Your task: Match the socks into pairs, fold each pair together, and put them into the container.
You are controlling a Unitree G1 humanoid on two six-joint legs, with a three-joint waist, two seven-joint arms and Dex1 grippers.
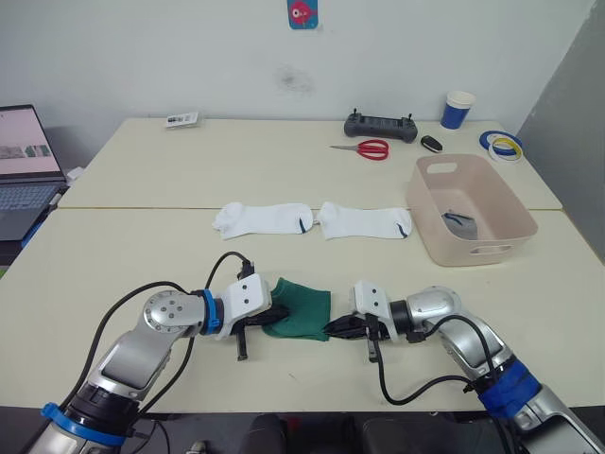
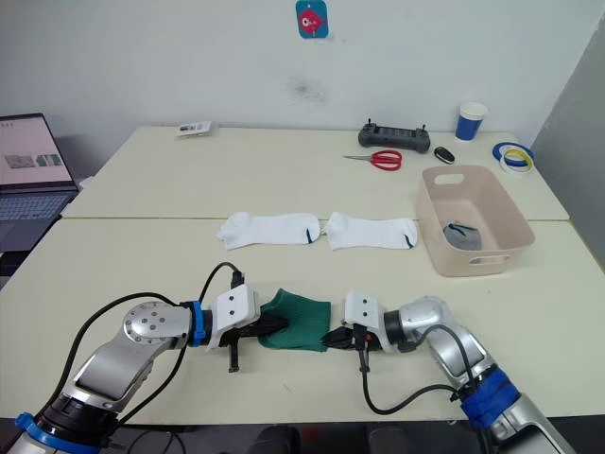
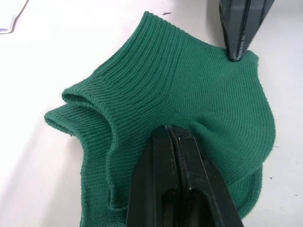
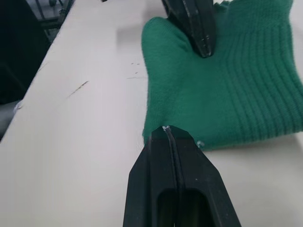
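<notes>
Working at the near edge of the tabletop [image 1: 142, 255], we have both end effectors at the folded green socks [image 1: 302, 310]. Our left end effector [image 3: 173, 135] is pinched tight on a fold of the green fabric from the left. Our right end effector [image 4: 166, 131] comes in from the right with its fingers pressed together at the opposite edge; in its wrist view the tips sit right at the fabric's border, and we cannot tell whether any cloth is caught between them. Holding from both sides looks meant to keep the layers stacked so the bundle does not spring open when lifted.

The two white socks [image 1: 312, 220] lie flat side by side in the middle of the tabletop, ends nearly touching, apparently laid out as a matched pair still to be folded. The pink container [image 1: 470, 208] stands to the right, well apart from the green bundle, with a grey bundle [image 1: 460, 224] already lying inside near its front wall. So we judge one pair stowed, the green pair next to go in, and the white pair last.
</notes>
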